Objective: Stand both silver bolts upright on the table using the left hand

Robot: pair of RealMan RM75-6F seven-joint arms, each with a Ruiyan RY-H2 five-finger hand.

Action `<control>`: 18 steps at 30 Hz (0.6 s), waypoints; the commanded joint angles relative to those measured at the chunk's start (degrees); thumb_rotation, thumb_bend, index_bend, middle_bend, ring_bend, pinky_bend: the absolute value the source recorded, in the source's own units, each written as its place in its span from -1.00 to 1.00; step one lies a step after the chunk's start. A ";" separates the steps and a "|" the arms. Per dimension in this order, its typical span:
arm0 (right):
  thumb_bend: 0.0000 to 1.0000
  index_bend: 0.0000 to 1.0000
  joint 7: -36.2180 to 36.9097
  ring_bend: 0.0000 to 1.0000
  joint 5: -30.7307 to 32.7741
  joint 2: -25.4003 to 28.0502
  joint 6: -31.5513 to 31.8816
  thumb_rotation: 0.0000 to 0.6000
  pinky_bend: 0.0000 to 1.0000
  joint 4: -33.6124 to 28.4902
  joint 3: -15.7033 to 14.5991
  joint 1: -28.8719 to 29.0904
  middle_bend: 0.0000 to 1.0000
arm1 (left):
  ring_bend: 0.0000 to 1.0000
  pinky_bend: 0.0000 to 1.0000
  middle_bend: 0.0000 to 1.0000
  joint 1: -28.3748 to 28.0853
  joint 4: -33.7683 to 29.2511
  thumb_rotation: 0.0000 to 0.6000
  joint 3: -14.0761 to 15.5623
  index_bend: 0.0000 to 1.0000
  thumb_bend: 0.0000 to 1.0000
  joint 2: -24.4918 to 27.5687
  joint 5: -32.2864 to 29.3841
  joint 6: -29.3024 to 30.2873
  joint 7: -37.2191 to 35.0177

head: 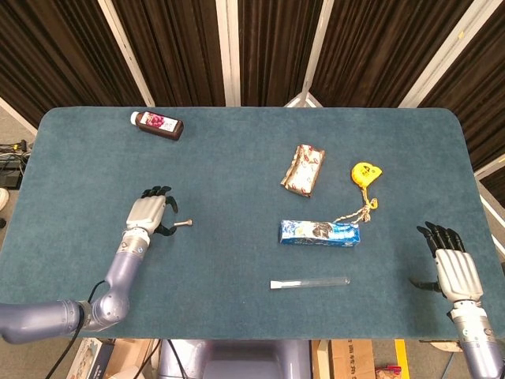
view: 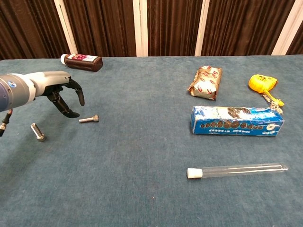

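Teal table [head: 237, 158]; silver bolts [view: 89, 119] [view: 37, 132]; brown bottle [head: 158, 125]; yellow tape measure [head: 364, 171]; blue box [head: 319, 232].

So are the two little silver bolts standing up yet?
Not yet, only one is done. One still lies on its side on the blue table: the small silver bolt just beside the left hand; the other silver bolt, nearer the table's front edge, stands upright. The left hand hovers open by the first bolt, holding nothing. Left: grasping and standing up that bolt.

Silver-grey left hand [view: 56, 88], black fingers [view: 75, 94], matching right hand [head: 452, 268]
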 commanded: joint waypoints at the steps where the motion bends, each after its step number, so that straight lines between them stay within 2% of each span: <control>1: -0.77 -0.71 0.08 -0.89 -0.02 0.05 -0.01 1.00 -1.00 -0.01 -0.01 0.00 -0.82 | -1.00 -1.00 -0.85 -0.31 0.78 1.00 0.09 -0.12 -0.22 -0.87 -0.60 0.26 0.73; 18: -0.77 -0.71 0.61 -0.89 0.05 0.15 -0.12 1.00 -1.00 0.23 0.04 0.02 -0.82 | -1.00 -1.00 -0.83 -0.31 5.63 1.00 0.43 -0.05 -0.17 -4.92 -0.87 0.73 3.26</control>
